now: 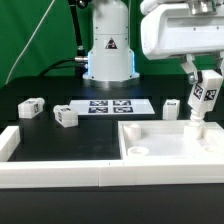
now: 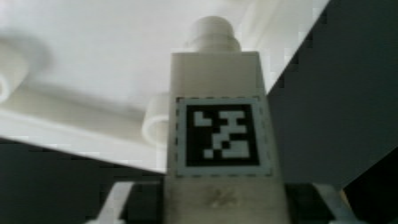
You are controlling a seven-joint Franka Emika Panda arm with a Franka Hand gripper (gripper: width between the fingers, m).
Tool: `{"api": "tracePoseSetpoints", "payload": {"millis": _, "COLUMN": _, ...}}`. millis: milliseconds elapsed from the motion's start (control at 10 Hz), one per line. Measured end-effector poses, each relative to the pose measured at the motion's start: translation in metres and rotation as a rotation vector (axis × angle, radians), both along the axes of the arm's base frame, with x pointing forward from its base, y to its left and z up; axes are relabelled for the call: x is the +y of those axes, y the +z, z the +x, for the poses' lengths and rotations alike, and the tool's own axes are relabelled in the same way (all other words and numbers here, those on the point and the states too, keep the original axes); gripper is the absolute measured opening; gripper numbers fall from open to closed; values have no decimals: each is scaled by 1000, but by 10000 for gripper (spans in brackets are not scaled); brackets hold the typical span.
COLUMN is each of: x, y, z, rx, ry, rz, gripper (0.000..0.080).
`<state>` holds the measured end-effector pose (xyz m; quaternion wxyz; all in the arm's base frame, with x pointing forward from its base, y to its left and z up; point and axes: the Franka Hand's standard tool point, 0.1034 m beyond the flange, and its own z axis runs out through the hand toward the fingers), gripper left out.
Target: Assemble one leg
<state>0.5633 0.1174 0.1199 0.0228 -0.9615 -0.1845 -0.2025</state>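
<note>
My gripper [image 1: 205,90] is shut on a leg [image 1: 204,100], a small white block with a black-and-white tag, held upright at the exterior view's right. The leg's lower end hangs over, or just touches, the far right corner of the large white tray [image 1: 150,135]; I cannot tell which. In the wrist view the leg [image 2: 217,110] fills the middle, with its tag facing the camera and a round peg at its far end. The gripper [image 2: 217,208] clamps it from both sides, and the tray [image 2: 80,100] lies beyond it.
Three more legs lie on the black table: one at the left [image 1: 30,107], one [image 1: 66,116] beside the marker board [image 1: 112,107], one [image 1: 172,106] behind the tray. A white L-shaped wall [image 1: 50,168] runs along the front. The robot base [image 1: 108,50] stands at the back.
</note>
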Motion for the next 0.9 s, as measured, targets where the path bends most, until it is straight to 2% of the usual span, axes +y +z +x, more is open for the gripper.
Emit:
{"api": "tracePoseSetpoints", "payload": {"millis": 100, "x": 1, "y": 0, "z": 4, "rx": 18, "ry": 0, "rz": -2, "gripper": 292}}
{"api": "tracePoseSetpoints", "payload": {"millis": 400, "x": 1, "y": -1, "z": 3, "rx": 15, "ry": 1, "rz": -2, "gripper": 292}}
{"api": "tracePoseSetpoints", "payload": {"millis": 600, "x": 1, "y": -6, "z": 4, "rx": 27, "ry": 5, "rz": -4, "gripper": 292}}
{"api": "tracePoseSetpoints", "payload": {"millis": 800, "x": 7, "y": -1, "z": 30, "rx": 24, "ry": 7, "rz": 1, "gripper": 292}}
{"api": "tracePoseSetpoints", "payload": {"millis": 900, "x": 7, "y": -5, "z": 39, "rx": 19, "ry": 14, "rz": 0, "gripper": 292}}
